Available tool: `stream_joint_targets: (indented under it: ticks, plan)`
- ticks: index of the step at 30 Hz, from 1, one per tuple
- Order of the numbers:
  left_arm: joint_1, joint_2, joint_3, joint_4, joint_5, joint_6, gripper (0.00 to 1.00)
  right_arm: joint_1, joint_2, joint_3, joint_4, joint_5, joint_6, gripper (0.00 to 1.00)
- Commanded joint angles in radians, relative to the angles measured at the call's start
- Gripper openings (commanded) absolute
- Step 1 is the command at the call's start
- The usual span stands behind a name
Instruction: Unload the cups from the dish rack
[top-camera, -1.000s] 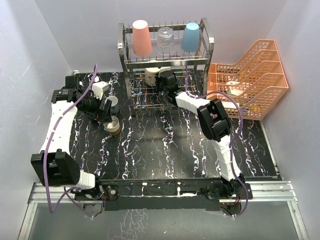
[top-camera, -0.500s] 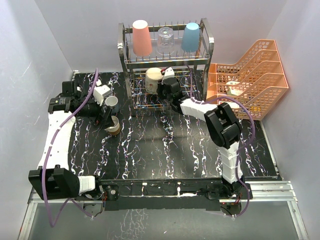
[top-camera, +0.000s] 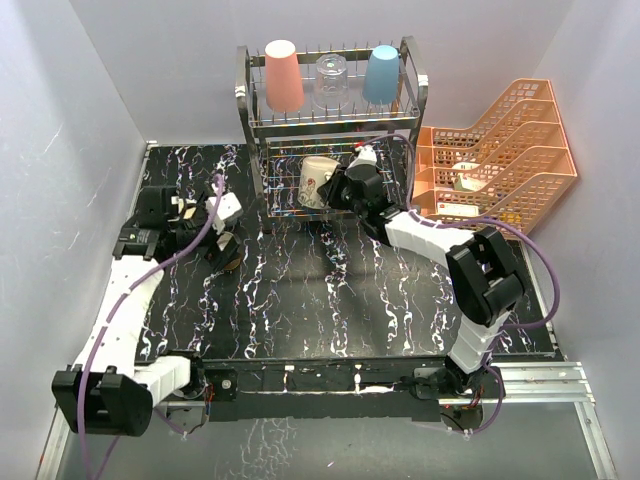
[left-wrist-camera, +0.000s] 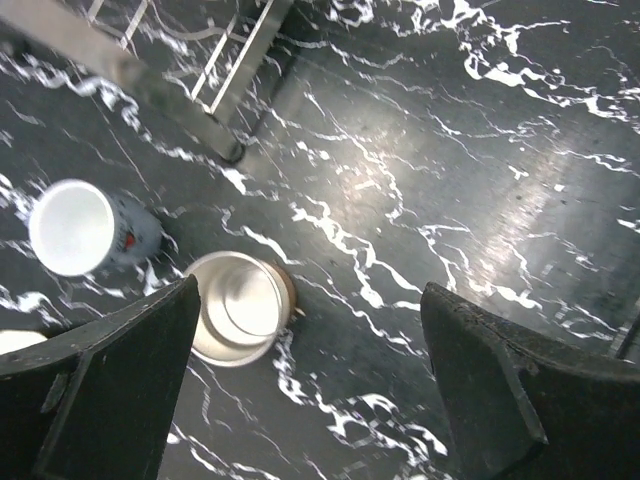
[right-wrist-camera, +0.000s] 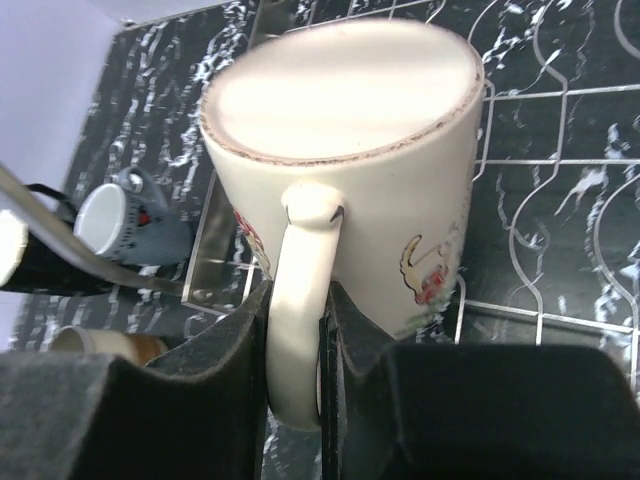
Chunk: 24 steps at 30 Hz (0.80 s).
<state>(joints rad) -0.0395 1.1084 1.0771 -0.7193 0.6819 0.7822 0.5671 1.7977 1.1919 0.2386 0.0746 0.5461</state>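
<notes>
Right gripper (right-wrist-camera: 295, 335) is clamped on the handle of the cream ceramic mug (right-wrist-camera: 350, 170), with a black finger pressed to each side of the loop. The mug is tipped with its flat base toward the wrist camera, and there is a small red-and-tan picture on its side. From above, that mug is at the front of the lower tier of the tall chrome wire dish rack (top-camera: 330, 122); whether it rests on the wires I cannot tell. The rack stands at the far edge of the black, white-veined bench (top-camera: 350, 290), about midway along. Up on the top tier, three stand mouth-down in a row: salmon-pink tumbler (top-camera: 282, 75) on the left, clear glass (top-camera: 331, 82) in the middle, light-blue tumbler (top-camera: 381, 73) on the right. Over the left half of the bench the left gripper (left-wrist-camera: 310, 295) hangs with jaws spread wide, nothing between them. Below it the small grey cup (left-wrist-camera: 85, 228) shows its white inside, and just beside that the brownish metallic cup (left-wrist-camera: 240, 305) stands mouth up. Orange plastic lattice trays (top-camera: 520, 140) fill the far right corner.
</notes>
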Motion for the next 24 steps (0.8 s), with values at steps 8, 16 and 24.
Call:
stream_joint_targets:
  ticks: [8,16,24]
  plan:
    - [-0.262,-0.117,-0.257,0.567,-0.187,0.102,0.87,0.004,-0.158,-0.010,0.152,-0.116,0.289,0.08]
    - [-0.386,-0.160,-0.470,0.929,-0.345,0.283,0.85,0.007,-0.223,-0.040,0.181,-0.158,0.469,0.08]
    - [-0.427,-0.112,-0.519,1.195,-0.383,0.265,0.85,0.006,-0.312,-0.092,0.188,-0.200,0.563,0.08]
